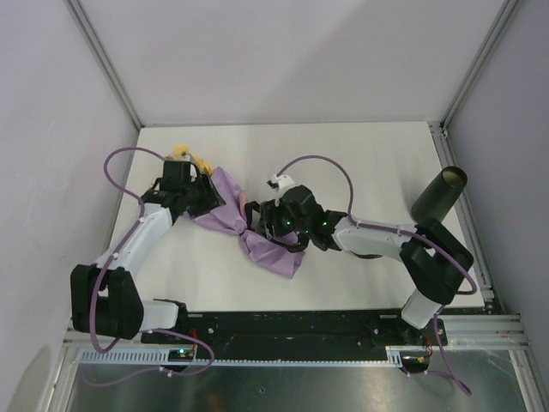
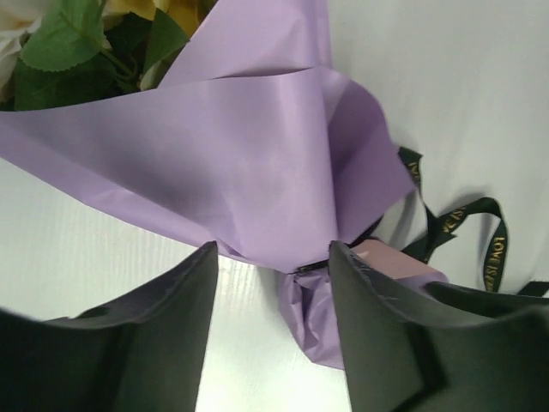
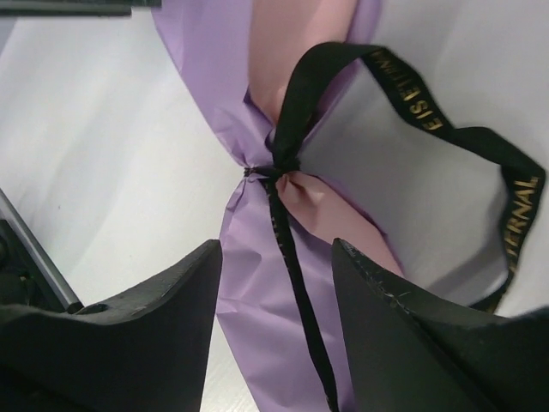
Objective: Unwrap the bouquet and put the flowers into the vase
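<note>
A: Near edge first. How do the pincers stand?
B: Left gripper (image 2: 274,253): fingers apart, nothing clamped. The pinched neck of the bouquet (image 1: 225,208) lies just past its tips. Right gripper (image 3: 279,249): fingers apart too. A tail of the black ribbon (image 3: 300,90) and some lilac paper run through the gap; neither finger seems to squeeze them.

A: Where is the bouquet?
B: On its side on the white table (image 1: 360,159), left of centre, between the two grippers. The left gripper is at the bloom end, the right gripper just beside the tied neck.

A: The wrap?
B: Paper wrap (image 2: 240,163) is lilac outside, with pink showing near the knot. The ribbon is knotted round the neck, and its loops with gold lettering are spread on the table.

A: The flowers?
B: Flowers (image 2: 60,43) sit in the wrap's open end: green leaves, a yellow bloom, a bit of white. From above, only yellow heads poke out.

A: Farther out?
B: Vase (image 1: 439,196), a dark cylinder near the table's right edge, well apart from the bouquet. Upright or leaning, I cannot tell.
</note>
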`<state>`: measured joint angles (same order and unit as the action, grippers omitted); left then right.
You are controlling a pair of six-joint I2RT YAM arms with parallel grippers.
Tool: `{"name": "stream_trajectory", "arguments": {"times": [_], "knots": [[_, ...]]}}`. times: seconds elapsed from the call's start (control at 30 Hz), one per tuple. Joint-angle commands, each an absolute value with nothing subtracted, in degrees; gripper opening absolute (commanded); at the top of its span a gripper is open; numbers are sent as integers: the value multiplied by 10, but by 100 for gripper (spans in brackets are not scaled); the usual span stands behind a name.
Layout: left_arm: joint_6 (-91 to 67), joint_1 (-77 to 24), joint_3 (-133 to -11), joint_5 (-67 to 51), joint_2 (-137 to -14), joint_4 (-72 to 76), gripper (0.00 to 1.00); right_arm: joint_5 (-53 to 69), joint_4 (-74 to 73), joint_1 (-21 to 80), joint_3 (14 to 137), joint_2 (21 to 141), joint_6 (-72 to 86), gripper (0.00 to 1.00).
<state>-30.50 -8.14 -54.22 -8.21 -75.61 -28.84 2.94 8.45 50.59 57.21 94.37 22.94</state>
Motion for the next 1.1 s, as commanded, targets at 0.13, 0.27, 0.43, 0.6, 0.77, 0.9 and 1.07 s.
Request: {"name": "stream_trajectory", "arguments": {"times": [0.13, 0.27, 0.43, 0.6, 0.77, 0.9, 1.07], "knots": [[-362, -112, -488, -114, -715, -269, 68, 42, 82, 544, 608, 986, 184, 54], [-383, -133, -457, -118, -720, -231, 69, 21, 71, 565, 608, 1002, 183, 47], [-389, -136, -446, -120, -752, -201, 69, -51, 52, 605, 607, 1017, 182, 22], [-388, -137, -442, -125, -780, -180, 70, -118, 50, 646, 594, 1013, 187, 2], [-385, -136, -440, -127, -802, -163, 69, -131, 63, 662, 572, 991, 199, 0], [-385, -137, -443, -129, -810, -156, 59, -126, 76, 664, 558, 974, 198, 0], [-383, -136, -441, -136, -800, -152, 31, -119, 102, 669, 521, 973, 220, 0]]}}
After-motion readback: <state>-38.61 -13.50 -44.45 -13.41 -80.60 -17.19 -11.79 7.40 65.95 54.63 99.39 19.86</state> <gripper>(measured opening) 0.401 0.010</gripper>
